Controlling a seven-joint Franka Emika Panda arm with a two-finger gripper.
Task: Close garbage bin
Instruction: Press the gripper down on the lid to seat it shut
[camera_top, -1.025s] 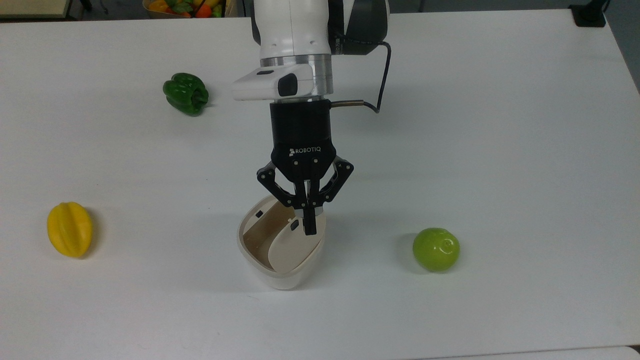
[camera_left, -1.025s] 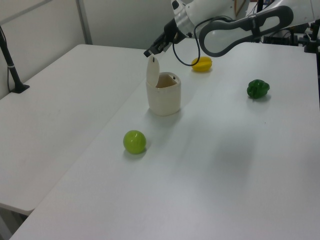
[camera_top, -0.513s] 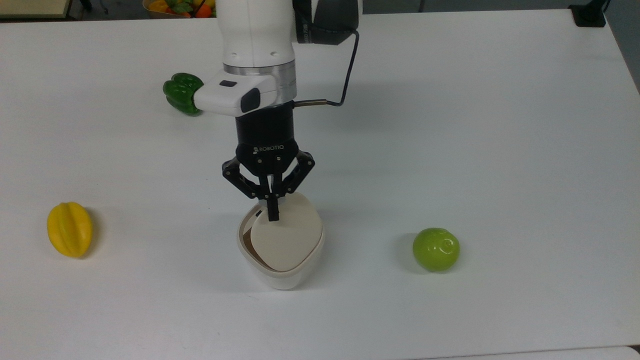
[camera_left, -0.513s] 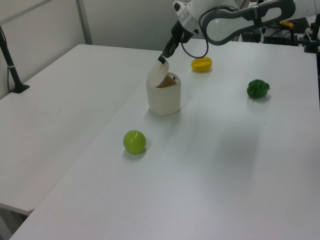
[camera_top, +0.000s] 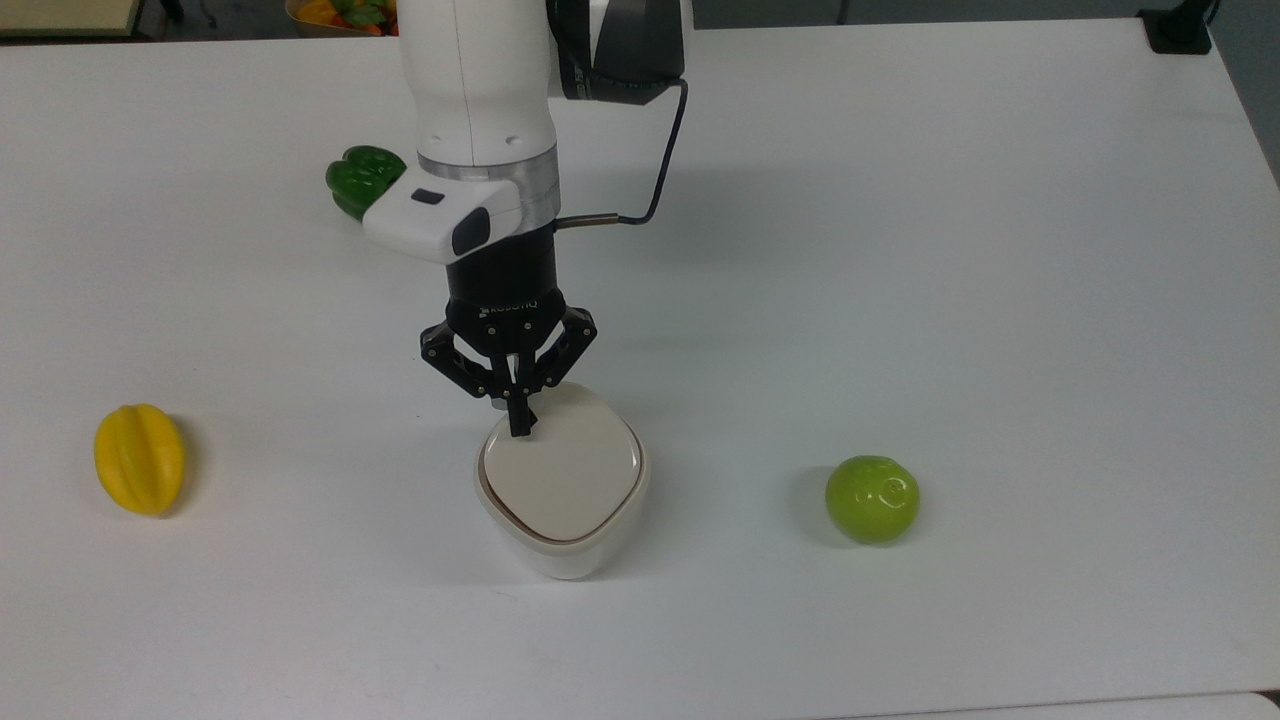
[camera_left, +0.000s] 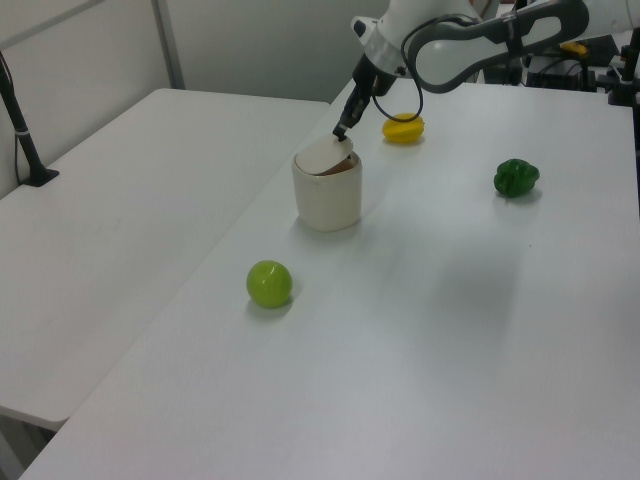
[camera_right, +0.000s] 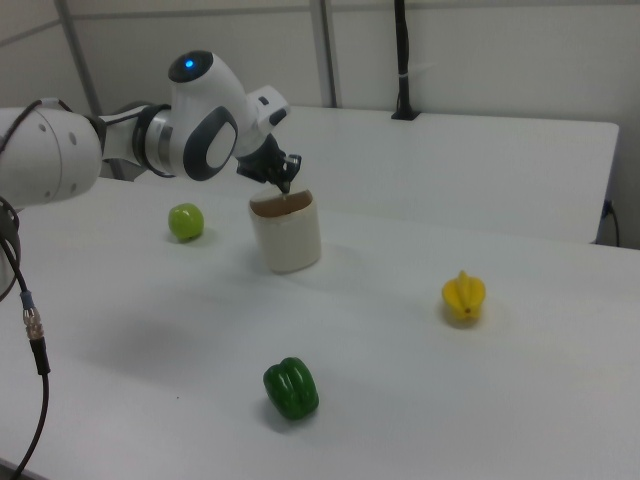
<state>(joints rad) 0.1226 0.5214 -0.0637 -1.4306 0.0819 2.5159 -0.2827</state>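
Going across the top view from its left, a yellow star fruit (camera_top: 139, 458) is lying on the white counter (camera_top: 950, 250), well apart from everything else. Further toward the top view's right and nearer its top edge, a green bell pepper (camera_top: 358, 180) is sitting partly behind the arm's white wrist housing.

Near the middle, the garbage bin (camera_top: 563, 485) is standing upright on the counter. Its beige lid (camera_top: 560, 472) is lying nearly flat across the rounded-square opening, with a thin dark line of the tan interior showing along the rim on the top view's lower left. In the left view the lid (camera_left: 323, 156) is sitting slightly tilted, with its edge on the left view's right side a little raised. In the right view the bin (camera_right: 286, 232) is standing between the lime and the star fruit.

The hand (camera_top: 519, 424) is reaching down from the arm above, clenched, its two black fingers pressed together into a single tip that is touching the lid's edge nearest the arm. It is gripping nothing. In the left view the hand (camera_left: 341, 133) is meeting the lid at its far corner.

Toward the top view's right, a green lime (camera_top: 872, 498) is resting on the counter, well apart from the bin.
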